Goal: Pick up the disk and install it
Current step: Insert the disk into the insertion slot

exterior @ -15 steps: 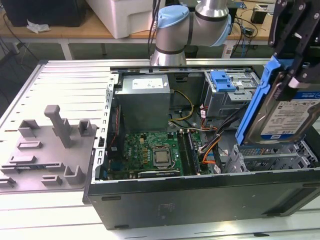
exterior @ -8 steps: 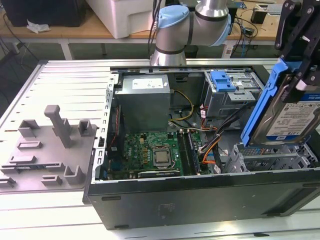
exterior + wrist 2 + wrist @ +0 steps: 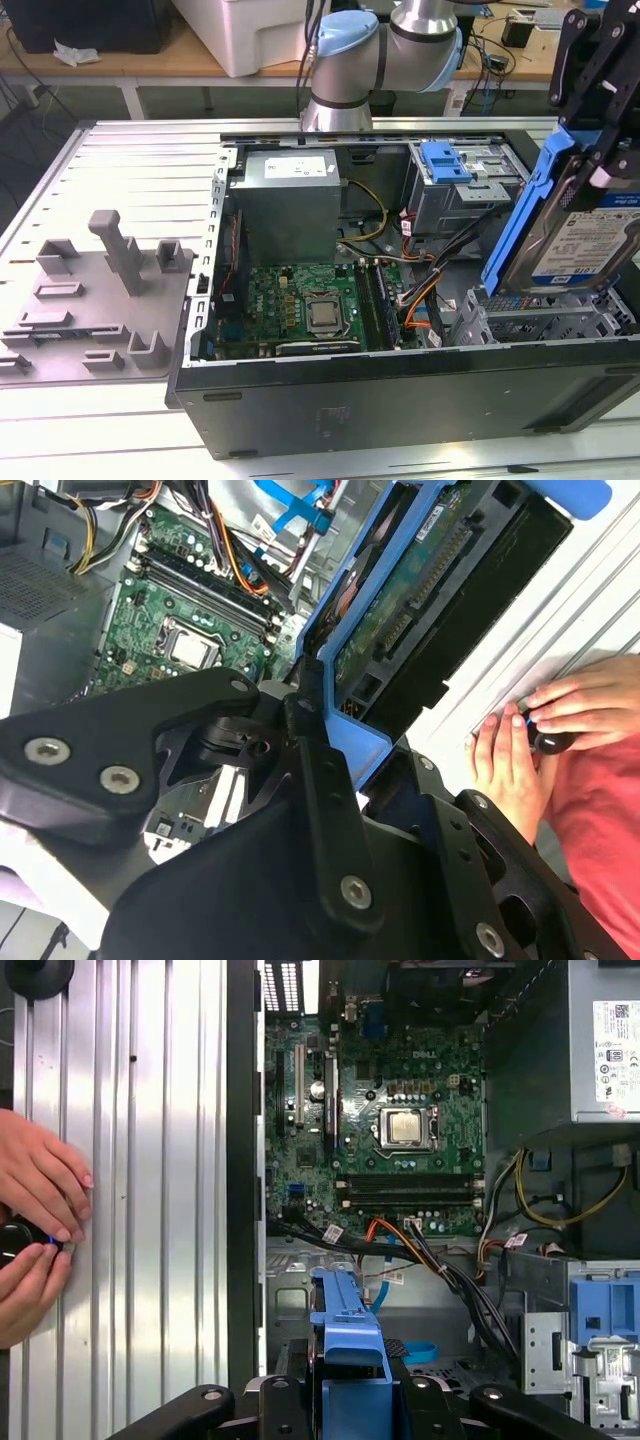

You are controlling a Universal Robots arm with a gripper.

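The disk, a silver hard drive with a white and blue label in a blue plastic carrier, hangs tilted at the exterior view's right. It sits just above the metal drive cage in the open computer case. My black gripper comes down from above and is shut on the disk's upper end. In the second wrist view the disk's underside with its green board runs away from the gripper. In the first wrist view the carrier's blue edge stands up between the gripper fingers.
The case lies open on a ribbed metal table, showing the motherboard, power supply, cables and another blue carrier in a rear bay. A grey fixture stands at the exterior view's left. A person's hands rest on the table.
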